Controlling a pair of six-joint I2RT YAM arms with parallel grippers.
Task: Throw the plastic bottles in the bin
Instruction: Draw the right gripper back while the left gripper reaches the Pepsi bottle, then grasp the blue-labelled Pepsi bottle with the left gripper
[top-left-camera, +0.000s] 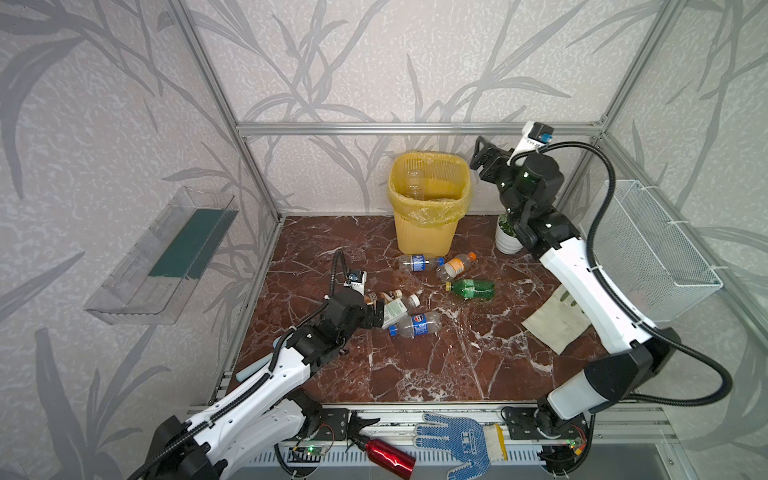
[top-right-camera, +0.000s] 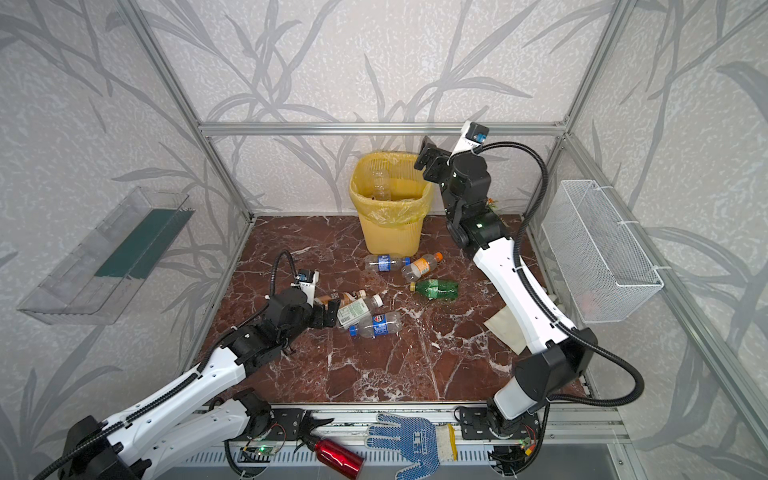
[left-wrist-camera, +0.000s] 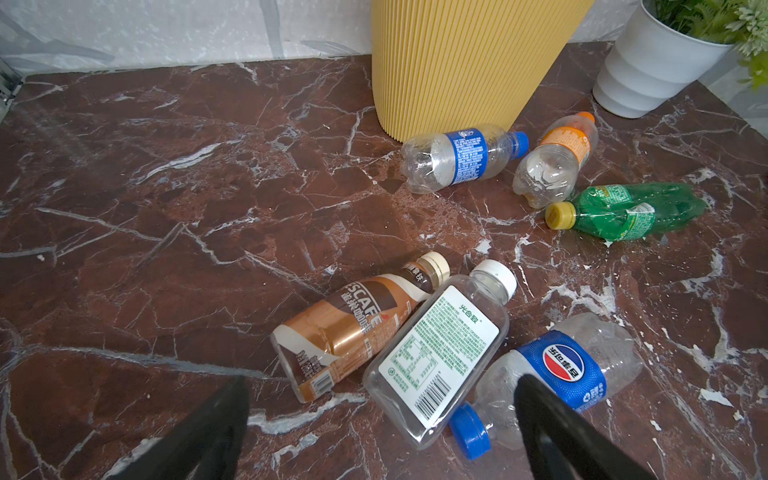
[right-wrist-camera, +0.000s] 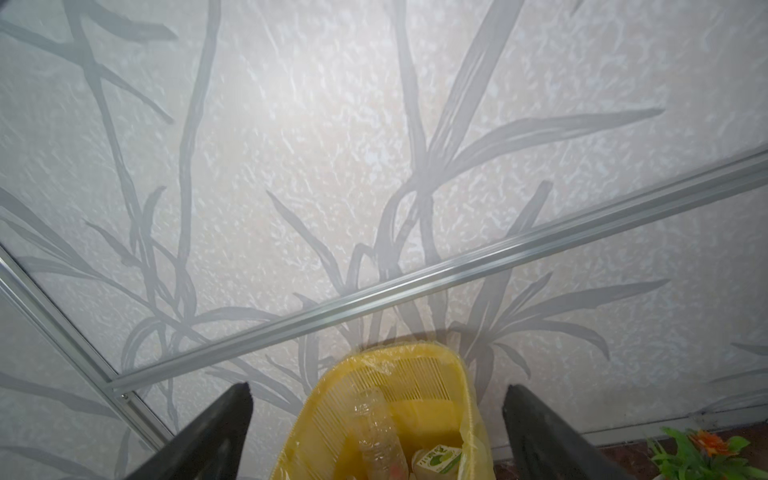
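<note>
We see the brown marble table top (top-left-camera: 436, 365) with the yellow bin (top-left-camera: 422, 237) standing upright at its back edge, against the wall. Our right gripper (top-left-camera: 478, 153) hangs just above the bin's right rim. Its jaws are spread wide with nothing between them, and in the right wrist view the bin's mouth lies below the gap. Our left gripper (top-left-camera: 376, 318) sits low over the left middle of the table, its jaws also fully spread and empty.

Inside the bin, a clear crumpled bottle (right-wrist-camera: 376, 432) stands on end against the lined wall. The left gripper straddles the near ends of three bottles lying together: a brown coffee bottle (left-wrist-camera: 353, 324), a clear bottle with a white label (left-wrist-camera: 440, 353) touching it, and a blue-capped bottle (left-wrist-camera: 557, 374) touching that one. We cannot tell whether the fingers touch any of them.

Three more lie near the bin's foot: a second blue-labelled bottle (top-left-camera: 419, 262), an orange-labelled bottle (top-left-camera: 455, 266) just beside it, and a green bottle (top-left-camera: 471, 289) with a yellow cap, closer to us.
</note>
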